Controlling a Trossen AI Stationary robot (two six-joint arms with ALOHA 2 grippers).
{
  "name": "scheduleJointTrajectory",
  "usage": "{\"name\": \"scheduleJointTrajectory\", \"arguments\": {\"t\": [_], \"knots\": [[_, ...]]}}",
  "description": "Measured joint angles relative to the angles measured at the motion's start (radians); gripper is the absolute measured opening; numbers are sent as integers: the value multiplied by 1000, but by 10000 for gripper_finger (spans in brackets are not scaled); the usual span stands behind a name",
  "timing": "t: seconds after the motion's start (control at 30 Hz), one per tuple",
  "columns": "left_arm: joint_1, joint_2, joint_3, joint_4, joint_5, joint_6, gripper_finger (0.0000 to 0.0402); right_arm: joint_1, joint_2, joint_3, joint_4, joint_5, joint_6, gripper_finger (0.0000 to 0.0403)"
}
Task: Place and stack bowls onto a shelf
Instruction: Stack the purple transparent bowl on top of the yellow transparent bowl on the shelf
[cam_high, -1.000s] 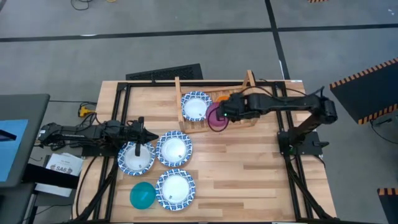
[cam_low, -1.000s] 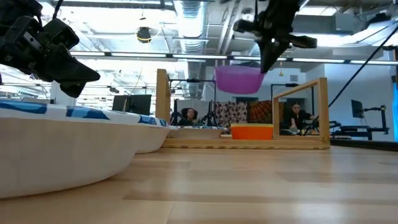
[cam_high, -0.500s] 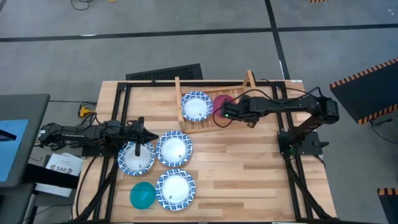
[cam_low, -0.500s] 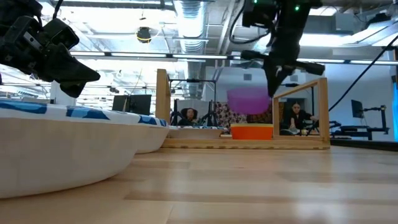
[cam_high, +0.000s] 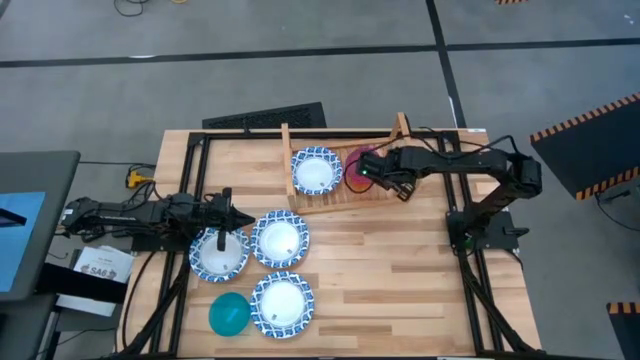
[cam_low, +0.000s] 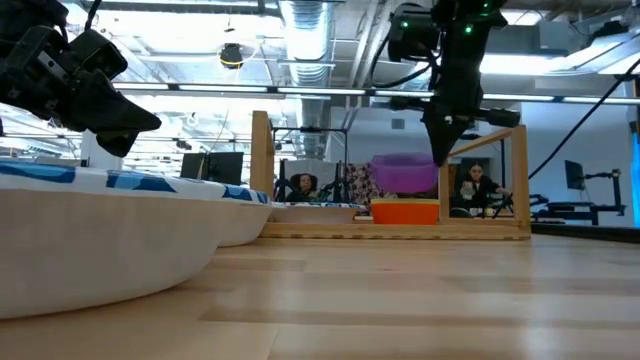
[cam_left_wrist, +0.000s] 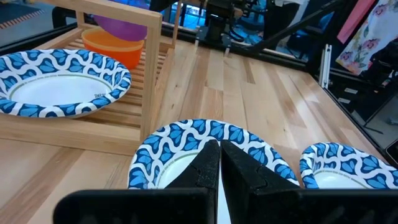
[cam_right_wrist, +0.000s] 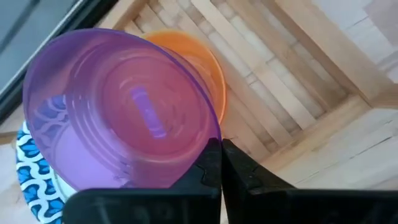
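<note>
Right now the right gripper (cam_right_wrist: 221, 163) has its fingers pinched shut on the rim of the purple bowl (cam_right_wrist: 121, 109), which hangs just ahead of and below the fingertips, directly over the orange bowl (cam_right_wrist: 202, 65) already sitting on the shelf (cam_right_wrist: 298, 93). Holding it by the rim keeps the bowl's bottom free, so it can nest into the orange one; judging by the low view, the purple bowl (cam_low: 405, 172) is just above the orange one, not yet seated, so the step in hand looks like the final lowering before letting go. One patterned white bowl (cam_high: 315, 170) lies on the shelf beside that stack. The left gripper (cam_left_wrist: 219, 163) waits with its fingers closed on nothing, poised just above a patterned bowl (cam_left_wrist: 211, 146) on the desk (cam_high: 400, 280), likely ready for its turn. Two more patterned bowls and the teal bowl (cam_high: 229, 313) remain on the desk.
</note>
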Motion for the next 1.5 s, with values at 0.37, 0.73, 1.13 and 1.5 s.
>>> {"name": "scheduleJointTrajectory", "arguments": {"t": [0.37, 0.73, 1.13, 1.5], "knots": [[0, 0, 0, 0, 0, 0, 0, -64, 0, 0, 27, -65, -66, 32], [0, 0, 0, 0, 0, 0, 0, -104, 0, 0, 36, -113, -133, 54], [0, 0, 0, 0, 0, 0, 0, -105, -6, 0, 49, -95, -185, 139], [0, 0, 0, 0, 0, 0, 0, 7, -63, 0, 83, -10, -293, 106]]}}
